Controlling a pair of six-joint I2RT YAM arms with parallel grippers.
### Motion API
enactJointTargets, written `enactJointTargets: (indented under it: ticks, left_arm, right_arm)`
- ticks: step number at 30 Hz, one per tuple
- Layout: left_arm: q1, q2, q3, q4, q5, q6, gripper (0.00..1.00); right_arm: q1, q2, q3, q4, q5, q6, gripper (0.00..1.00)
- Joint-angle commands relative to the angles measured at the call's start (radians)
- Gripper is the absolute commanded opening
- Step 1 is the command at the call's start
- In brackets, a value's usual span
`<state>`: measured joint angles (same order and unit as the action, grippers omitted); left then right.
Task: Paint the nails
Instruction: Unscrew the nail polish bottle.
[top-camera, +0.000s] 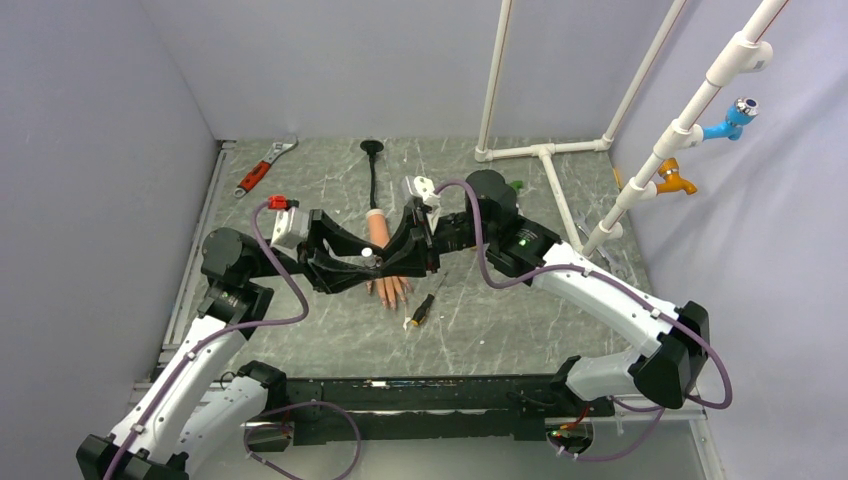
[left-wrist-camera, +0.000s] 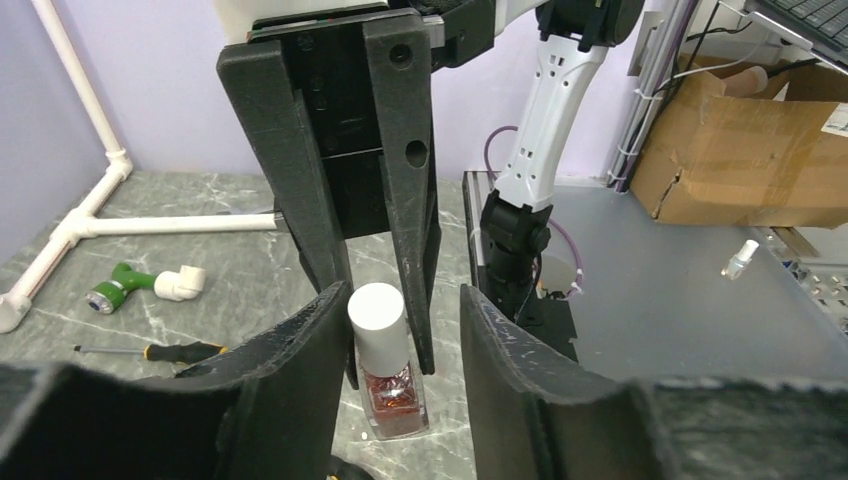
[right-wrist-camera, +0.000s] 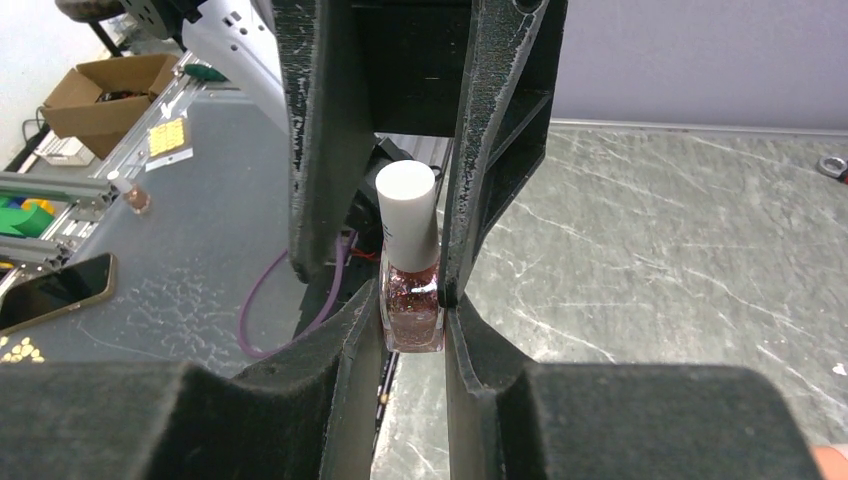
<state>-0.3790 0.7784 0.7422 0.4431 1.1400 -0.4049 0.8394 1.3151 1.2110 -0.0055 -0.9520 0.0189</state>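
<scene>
- left gripper (left-wrist-camera: 402, 300): reaches in from 9 o'clock. its jaws stand apart, straddling the white cap (right-wrist-camera: 407, 210). one finger is just beside the cap and there is a clear gap on the other side, so nothing is clenched.
- polish bottle (left-wrist-camera: 392, 395): upright, reddish glitter inside. it is held in the air above the table (top-camera: 500, 330), between the two tools. the cap is on the neck and we see no brush out.
- mannequin hand (top-camera: 377, 232): lies flat with its wrist toward 12 o'clock and its fingers toward 6 o'clock. the palm is mostly hidden under the tools.
- nails (top-camera: 391, 297): at the fingertips, near the bottle at about its 5 o'clock. they are too small in the top view for us to tell their colour. we see no sign of polish on them.
- screwdriver (top-camera: 421, 311): lies on the table at 4 o'clock of the nails.
- right gripper (right-wrist-camera: 410, 300): reaches in from 3 o'clock. its jaws are pressed on both sides of the glass body, holding the bottle.
- progress, our judgement: early.
  - done: the bottle is held steady and a second tool is placed over its cap.
  - left: close on the cap, unscrew it, lift the brush, then coat all five nails.
</scene>
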Motion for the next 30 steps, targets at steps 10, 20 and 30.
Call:
enactJointTargets:
  ticks: [10, 20, 30]
  left_arm:
    - [-0.003, 0.015, -0.013, 0.128, 0.016, -0.082, 0.20]
    - [-0.004, 0.008, 0.008, -0.021, -0.085, 0.004, 0.00]
    - [-0.005, -0.005, 0.028, -0.185, -0.306, 0.074, 0.00]
  right_arm:
    - [0.000, 0.003, 0.044, 0.073, -0.024, 0.020, 0.00]
    - [0.000, 0.000, 0.048, 0.064, 0.085, 0.027, 0.00]
    - [0.007, 0.026, 0.057, 0.085, 0.255, 0.071, 0.00]
